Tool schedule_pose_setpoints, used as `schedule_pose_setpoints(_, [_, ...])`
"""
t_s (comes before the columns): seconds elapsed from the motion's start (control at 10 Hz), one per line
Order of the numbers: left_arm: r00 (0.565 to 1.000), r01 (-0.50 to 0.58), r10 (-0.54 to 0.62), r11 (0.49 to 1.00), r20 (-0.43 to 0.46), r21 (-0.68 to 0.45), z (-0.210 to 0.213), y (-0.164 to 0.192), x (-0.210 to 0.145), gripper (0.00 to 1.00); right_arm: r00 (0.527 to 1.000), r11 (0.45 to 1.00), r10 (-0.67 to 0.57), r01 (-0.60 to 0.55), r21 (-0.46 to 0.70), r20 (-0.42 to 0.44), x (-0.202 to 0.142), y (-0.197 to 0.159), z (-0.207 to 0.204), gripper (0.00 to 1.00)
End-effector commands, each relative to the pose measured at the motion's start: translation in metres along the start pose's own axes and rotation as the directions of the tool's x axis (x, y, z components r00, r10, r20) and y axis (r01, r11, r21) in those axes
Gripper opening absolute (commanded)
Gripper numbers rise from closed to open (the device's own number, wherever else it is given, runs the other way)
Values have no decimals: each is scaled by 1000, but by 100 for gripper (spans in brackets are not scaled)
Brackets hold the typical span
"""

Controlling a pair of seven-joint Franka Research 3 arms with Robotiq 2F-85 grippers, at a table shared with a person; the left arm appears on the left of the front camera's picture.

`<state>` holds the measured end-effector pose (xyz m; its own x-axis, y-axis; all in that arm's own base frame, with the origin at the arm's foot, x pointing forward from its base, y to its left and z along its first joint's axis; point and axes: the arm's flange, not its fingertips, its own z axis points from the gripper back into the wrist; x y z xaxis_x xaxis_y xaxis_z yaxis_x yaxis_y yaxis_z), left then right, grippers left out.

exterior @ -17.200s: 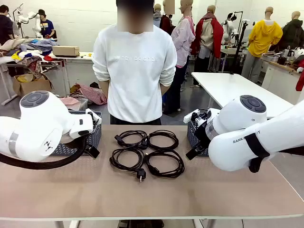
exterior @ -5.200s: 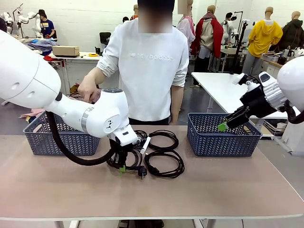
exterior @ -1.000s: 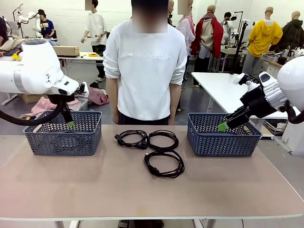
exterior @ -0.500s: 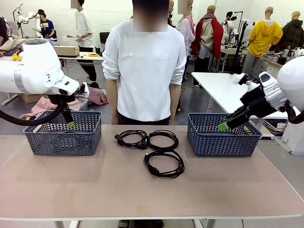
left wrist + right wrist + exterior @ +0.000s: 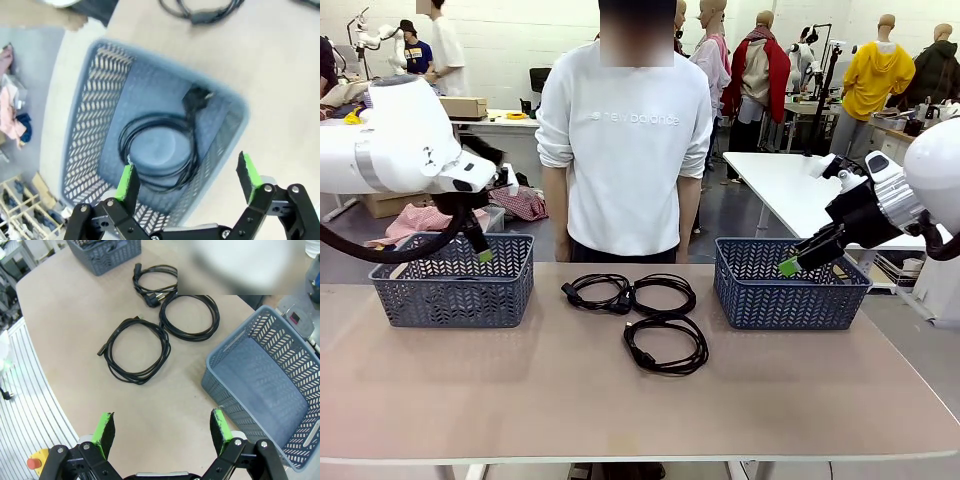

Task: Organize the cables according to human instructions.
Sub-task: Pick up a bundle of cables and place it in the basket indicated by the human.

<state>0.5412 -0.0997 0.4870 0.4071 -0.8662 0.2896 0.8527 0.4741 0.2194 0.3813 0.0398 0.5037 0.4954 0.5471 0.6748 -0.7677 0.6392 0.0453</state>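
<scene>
On the table (image 5: 520, 400) in the front view, three cables lie between two blue baskets. The left cable (image 5: 595, 292) and right cable (image 5: 663, 293) sit side by side, touching, in front of the person (image 5: 625, 150). The near cable (image 5: 667, 345) lies just on the robot's side of them. The left gripper (image 5: 480, 252) hangs over the left basket (image 5: 450, 300), fingers pointing down. The right gripper (image 5: 790, 265) hangs over the table on the robot's side of the right basket (image 5: 790, 300). From here I cannot tell how wide either pair of jaws stands.

In the left wrist view, the left gripper (image 5: 187, 176) has its jaws spread wide, with nothing between the green pads (image 5: 126, 181). Below it, inside the left basket (image 5: 90, 115), lies a fourth cable (image 5: 157, 150), coiled flat on the floor with its plug (image 5: 197, 95) towards one wall. Part of another cable shows on the table beyond the basket.

In the right wrist view, the right gripper (image 5: 162, 426) is likewise wide open and holds nothing. The near cable (image 5: 137, 350), right cable (image 5: 190, 315) and left cable (image 5: 155, 282) lie on the table ahead of it. The right basket (image 5: 235, 355) stands just beside them, and the left basket (image 5: 102, 255) is beyond.
</scene>
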Motion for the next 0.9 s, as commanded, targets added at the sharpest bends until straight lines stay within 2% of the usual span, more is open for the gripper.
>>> schedule_pose_setpoints(0.0, [995,21,-16,998,97,-53,16,-29,0,100,1000,1000,20,-20,13,22,-1,-2,-1,100])
schedule_pose_setpoints(0.4, [982,90,-47,968,183,-235,37,-86,4,100,1000,1000,20,-20,13,22,-1,-2,-1,100])
schedule_pose_setpoints(0.6, [973,104,-42,957,227,-270,36,-116,-1,100,1000,1000,20,-20,13,22,-1,-2,-1,100])
schedule_pose_setpoints(0.8, [971,105,-42,960,235,-260,32,-140,-3,100,1000,1000,20,-20,13,22,-1,-2,-1,100])
